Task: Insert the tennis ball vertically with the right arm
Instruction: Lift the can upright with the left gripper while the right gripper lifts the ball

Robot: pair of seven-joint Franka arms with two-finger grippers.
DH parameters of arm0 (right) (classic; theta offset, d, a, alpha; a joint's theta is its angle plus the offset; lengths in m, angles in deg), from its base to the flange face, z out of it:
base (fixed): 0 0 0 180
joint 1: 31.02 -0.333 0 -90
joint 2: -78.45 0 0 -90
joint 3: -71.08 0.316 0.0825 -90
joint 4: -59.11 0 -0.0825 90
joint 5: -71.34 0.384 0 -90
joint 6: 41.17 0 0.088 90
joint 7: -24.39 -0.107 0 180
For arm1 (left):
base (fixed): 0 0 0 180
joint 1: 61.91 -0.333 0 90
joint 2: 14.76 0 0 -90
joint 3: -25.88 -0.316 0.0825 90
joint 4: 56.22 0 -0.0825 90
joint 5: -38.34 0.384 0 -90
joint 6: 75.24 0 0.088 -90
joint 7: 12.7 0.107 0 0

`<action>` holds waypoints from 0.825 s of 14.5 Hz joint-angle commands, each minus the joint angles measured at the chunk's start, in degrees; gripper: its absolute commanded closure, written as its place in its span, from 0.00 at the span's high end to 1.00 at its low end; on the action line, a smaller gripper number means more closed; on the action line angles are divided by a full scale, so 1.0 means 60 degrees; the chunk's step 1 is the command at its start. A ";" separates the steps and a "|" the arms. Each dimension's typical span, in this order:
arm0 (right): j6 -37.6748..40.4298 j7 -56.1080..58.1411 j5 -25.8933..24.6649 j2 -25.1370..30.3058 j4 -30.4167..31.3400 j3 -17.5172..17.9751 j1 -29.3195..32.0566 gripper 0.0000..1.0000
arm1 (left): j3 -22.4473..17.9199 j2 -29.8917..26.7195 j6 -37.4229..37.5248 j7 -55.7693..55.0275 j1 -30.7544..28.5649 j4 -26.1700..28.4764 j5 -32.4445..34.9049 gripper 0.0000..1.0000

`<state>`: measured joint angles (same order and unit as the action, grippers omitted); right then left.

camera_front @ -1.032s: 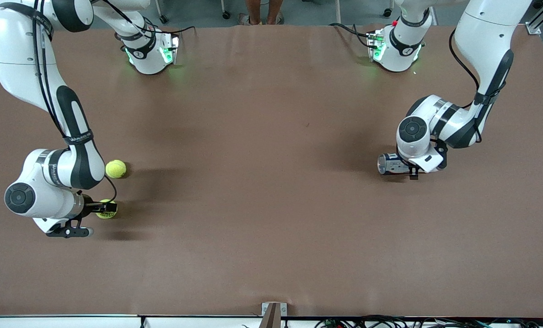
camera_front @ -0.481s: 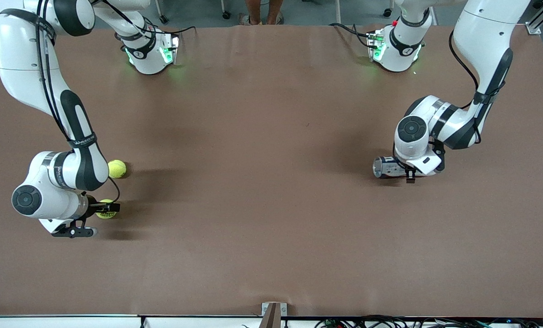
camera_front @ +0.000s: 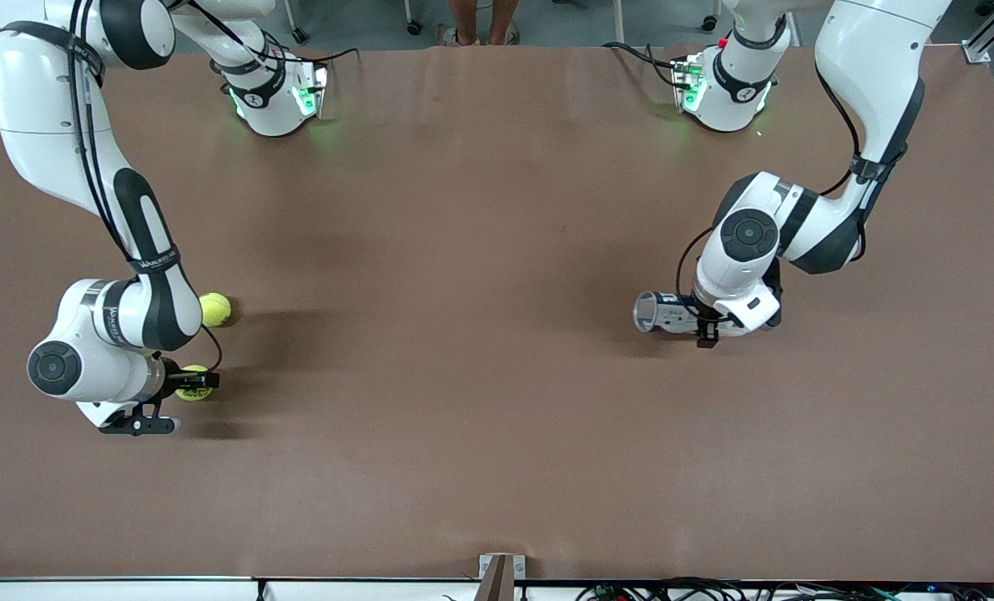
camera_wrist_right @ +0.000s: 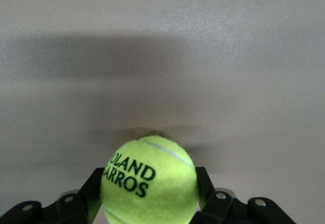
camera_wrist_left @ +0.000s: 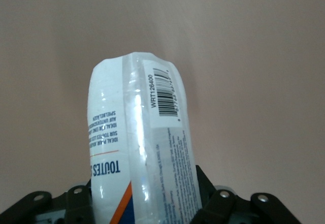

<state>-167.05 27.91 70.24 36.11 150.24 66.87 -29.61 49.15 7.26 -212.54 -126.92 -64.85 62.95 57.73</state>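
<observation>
Brown table (camera_front: 480,334), "ROLAND GARROS" tennis ball (camera_wrist_right: 150,181)

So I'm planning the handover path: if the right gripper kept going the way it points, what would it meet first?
Nothing, probably. The right gripper, fingers around a tennis ball, faces bare table; the left gripper's tube lies well off to the side, though depth is uncertain.

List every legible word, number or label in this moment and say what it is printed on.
"OLAND ARROS", first letters hidden: tennis ball gripped in the right pincer.
"WRT126400", beside a barcode: ball can held in the left pincer.
"TOUTES", large and upside down: same can.
The can's fine print is too small to read.
Lettering on the right arm's black band: too small to read.
Second tennis ball: no readable text.
</observation>
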 commanded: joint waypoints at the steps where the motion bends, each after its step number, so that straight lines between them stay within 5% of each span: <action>1: -0.0069 -0.0073 0.0007 -0.0018 -0.0026 0.0102 0.0044 0.65 | 0.0441 0.0503 0.0149 0.0943 0.0095 -0.1007 -0.1206 0.68; 5: -0.0026 -0.0073 0.0007 -0.0004 -0.0026 0.0087 0.0014 0.46 | 0.1392 0.1791 0.0149 0.1485 0.0080 -0.2778 -0.2218 0.66; 12: 0.1859 -0.0189 0.0007 0.1326 -0.0245 0.0131 -0.0438 0.45 | 0.2157 0.3170 0.0120 0.1633 0.0811 -0.4568 -0.3654 0.66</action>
<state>-161.18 27.91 70.25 38.27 147.72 67.31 -30.65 61.73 24.07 -212.54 -118.23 -61.98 39.58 38.64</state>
